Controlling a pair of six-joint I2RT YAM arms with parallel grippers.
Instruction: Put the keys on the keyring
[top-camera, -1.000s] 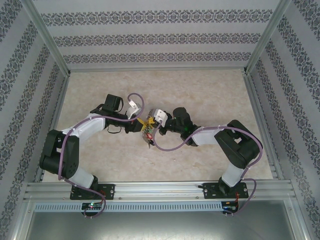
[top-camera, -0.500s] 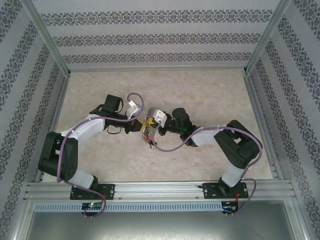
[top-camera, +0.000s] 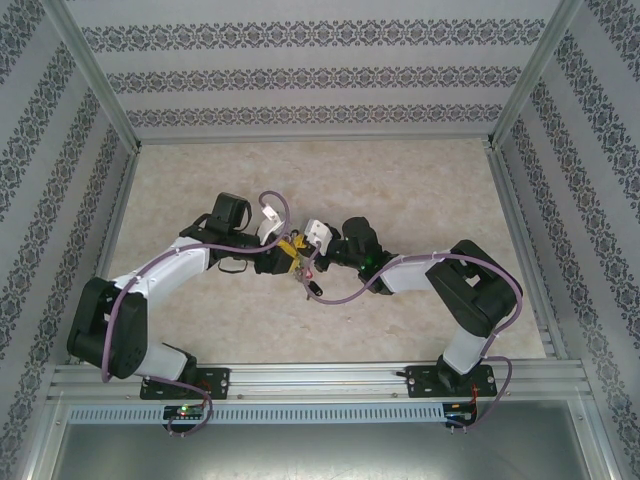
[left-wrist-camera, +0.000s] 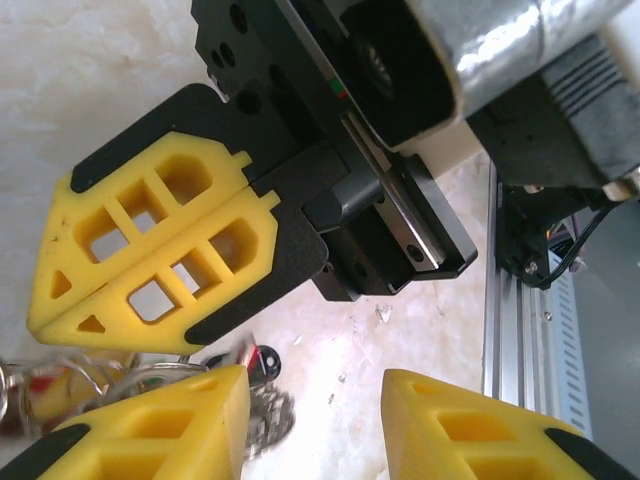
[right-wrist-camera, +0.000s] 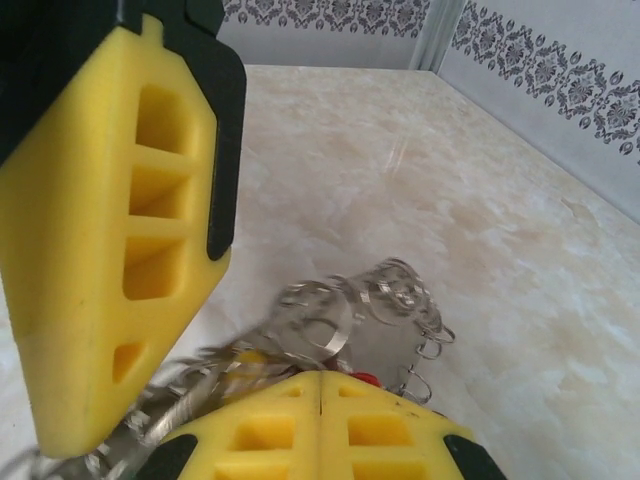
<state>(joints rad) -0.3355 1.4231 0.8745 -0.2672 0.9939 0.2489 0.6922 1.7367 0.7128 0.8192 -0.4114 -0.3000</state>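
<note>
left pincer (left-wrist-camera: 315, 388) open, fingers apart. right pincer (right-wrist-camera: 320, 380) closed, tips pressed together. keys (right-wrist-camera: 350, 310) bunched just past the right tips, between both pincers, near worktop (right-wrist-camera: 430, 170) centre. bunch blurred; cannot tell whether the right pincer grips it.

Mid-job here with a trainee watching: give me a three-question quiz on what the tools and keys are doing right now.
1. True or false: the fingers of the right tool are pressed together.
2. In the top view, the keys sit: A between the two tools; B far left of both; C far right of both.
3. Fill in: the jaws of the left tool stand ____.
Key: 1 true; 2 A; 3 open.
</note>
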